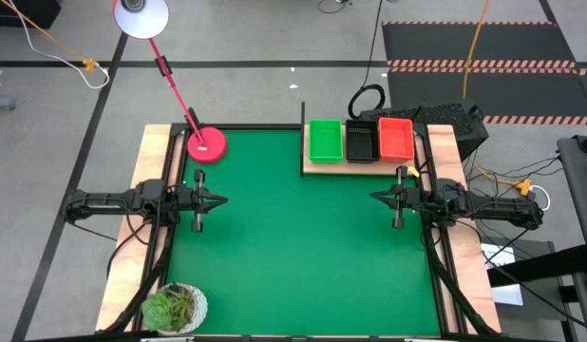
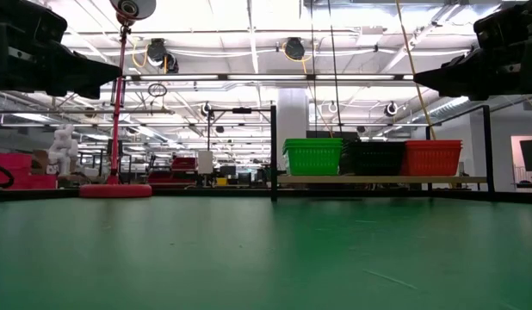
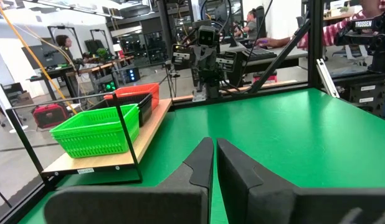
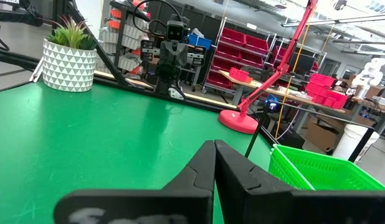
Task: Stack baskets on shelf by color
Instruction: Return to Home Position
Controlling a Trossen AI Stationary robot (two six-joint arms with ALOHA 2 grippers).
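Potted plant [image 1: 176,308] at the near left corner of the green mat [image 1: 303,256]. Mid-table, the left gripper [image 1: 220,201] hangs over the mat's left edge and the right gripper [image 1: 374,197] over its right edge, tips facing each other and well apart. Each holds nothing, its fingers pressed together with only a thin seam between them. Farther back on the left, the base of the red lamp [image 1: 207,145] stands on the mat. At the far right corner lies the shelf [image 1: 369,168], bearing three piles side by side and touching: green baskets [image 1: 325,140] on the left, black baskets [image 1: 361,142] in the middle, red baskets [image 1: 396,138] on the right. The number in each pile cannot be told.
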